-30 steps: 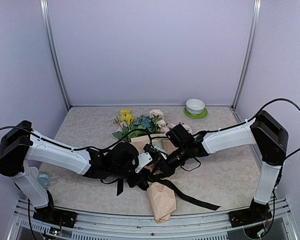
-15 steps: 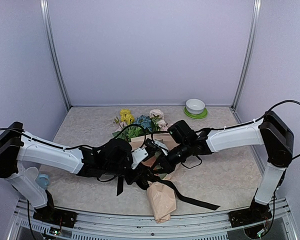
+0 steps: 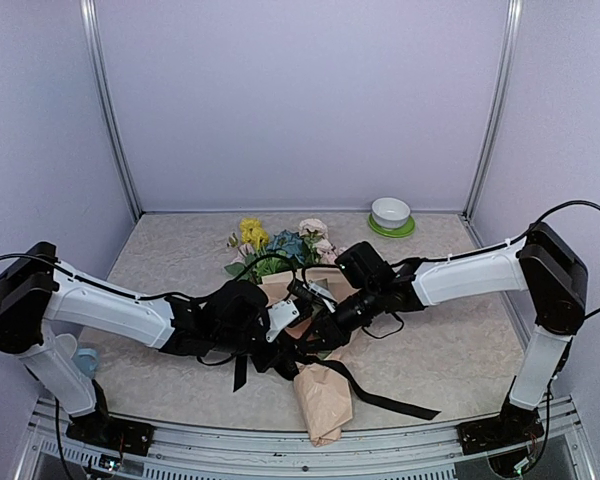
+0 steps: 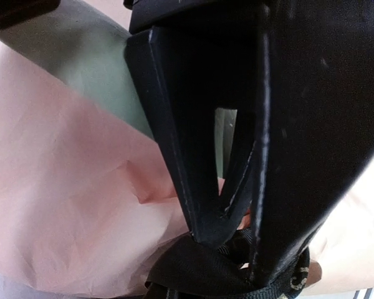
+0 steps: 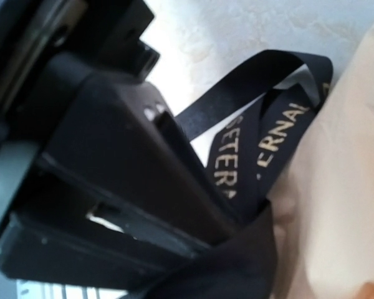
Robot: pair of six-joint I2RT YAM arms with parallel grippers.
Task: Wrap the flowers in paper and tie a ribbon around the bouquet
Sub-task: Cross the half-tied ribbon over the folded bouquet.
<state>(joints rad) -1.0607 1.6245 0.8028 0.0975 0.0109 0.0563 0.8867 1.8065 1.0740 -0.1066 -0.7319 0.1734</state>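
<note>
Over the last second I watched the left arm sag toward the near-left and come back, while the right arm's elbow swung out to the right. Both wrists stayed crowded over the waist of the bouquet [image 3: 320, 395], which lay mid-table with its flowers [image 3: 280, 245] pointing far and its crumpled tail pointing near. The long end of the ribbon [image 3: 390, 400] had not moved on the table [image 3: 450, 350]. I judged we were still working the knot, not cinching it. The left pincer [image 4: 237, 218] was clenched, its tips meeting on a bunched fold of ribbon against the paper [image 4: 68, 187]. The right pincer [image 3: 328, 326] had ribbon running along one finger, but I could not tell whether it was gripping. The peach sheet looked thin, matte and softly creased, with a sage strip showing above. The ribbon was flat, glossy, floppy black, printed in gold letters and folded into loose loops.
</note>
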